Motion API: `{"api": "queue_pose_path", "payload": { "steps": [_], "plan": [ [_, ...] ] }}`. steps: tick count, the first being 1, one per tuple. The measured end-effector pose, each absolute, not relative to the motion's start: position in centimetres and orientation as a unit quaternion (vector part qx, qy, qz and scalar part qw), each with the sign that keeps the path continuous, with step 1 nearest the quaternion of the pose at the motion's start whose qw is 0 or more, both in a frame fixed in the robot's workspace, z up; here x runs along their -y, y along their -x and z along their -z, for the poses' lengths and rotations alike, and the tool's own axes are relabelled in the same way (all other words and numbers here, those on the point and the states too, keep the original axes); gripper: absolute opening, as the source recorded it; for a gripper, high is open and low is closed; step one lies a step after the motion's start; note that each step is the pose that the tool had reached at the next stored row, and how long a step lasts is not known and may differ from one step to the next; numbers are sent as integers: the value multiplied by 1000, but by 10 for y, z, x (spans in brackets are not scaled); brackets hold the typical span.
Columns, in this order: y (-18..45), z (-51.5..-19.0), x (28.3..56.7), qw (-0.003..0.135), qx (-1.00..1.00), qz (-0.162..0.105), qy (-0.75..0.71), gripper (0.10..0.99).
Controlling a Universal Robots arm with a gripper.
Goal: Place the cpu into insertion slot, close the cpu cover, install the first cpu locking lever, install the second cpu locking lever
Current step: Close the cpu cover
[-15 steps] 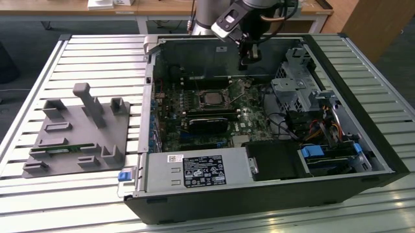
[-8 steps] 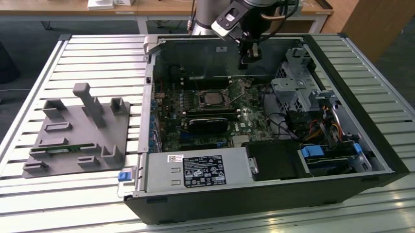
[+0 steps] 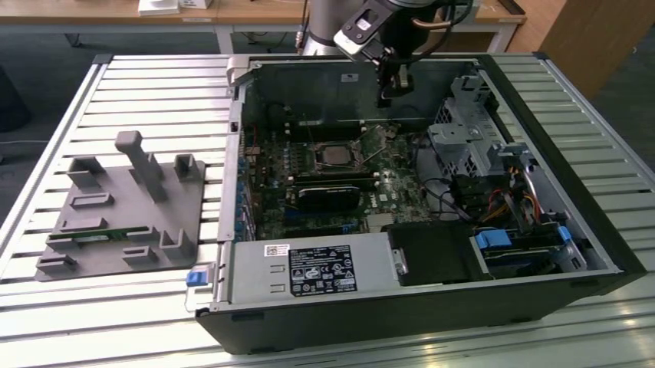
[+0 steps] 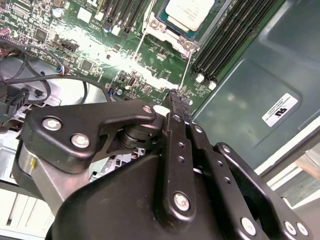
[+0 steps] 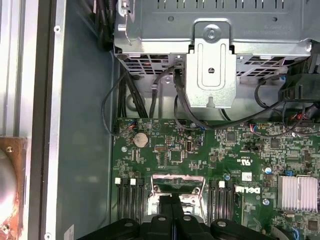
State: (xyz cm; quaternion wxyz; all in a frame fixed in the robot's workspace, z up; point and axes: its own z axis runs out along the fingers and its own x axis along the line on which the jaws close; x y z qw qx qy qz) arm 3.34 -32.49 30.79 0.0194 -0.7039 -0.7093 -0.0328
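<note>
The claw [image 3: 386, 98] hangs inside the open computer case [image 3: 573, 222], above the far part of the green board [image 3: 401, 182]. In both wrist views its two black fingers [image 5: 167, 212] lie pressed together with only a thin seam between them, so the claw is narrow and holds nothing. In the exterior view the tip is in the air, not touching the board, and the square slot [image 3: 333, 156] is a little nearer to the camera and toward the exterior view's left of it.

In the second wrist view the chip [image 4: 190, 12] lies flat in the slot, pale silver side up, with a silver metal frame [image 4: 161, 26] around it. Two thin metal rods [image 4: 186, 67] run from the frame's corners toward the claw tip [image 4: 176, 98]. Black memory slots [image 4: 227, 42] stand just beside the slot.

In the first wrist view the claw tip [image 5: 172, 201] covers the middle of the slot [image 5: 177, 183]; whether the frame is fully down, I cannot tell. Beyond the board there is a grey metal cage [image 5: 210, 55] with dark cables [image 5: 150, 95].

The case stands on a slatted tabletop [image 3: 143, 84]. On the exterior view's left of the case lies a grey tray [image 3: 103, 222] with upright holders.
</note>
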Motion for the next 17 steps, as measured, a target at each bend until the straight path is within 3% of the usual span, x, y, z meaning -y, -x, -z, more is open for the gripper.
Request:
{"api": "queue_pose_path", "payload": {
  "steps": [17],
  "plan": [
    [-33, -325, 325, 19, 709, 33, 704, 106]
  ]
}}
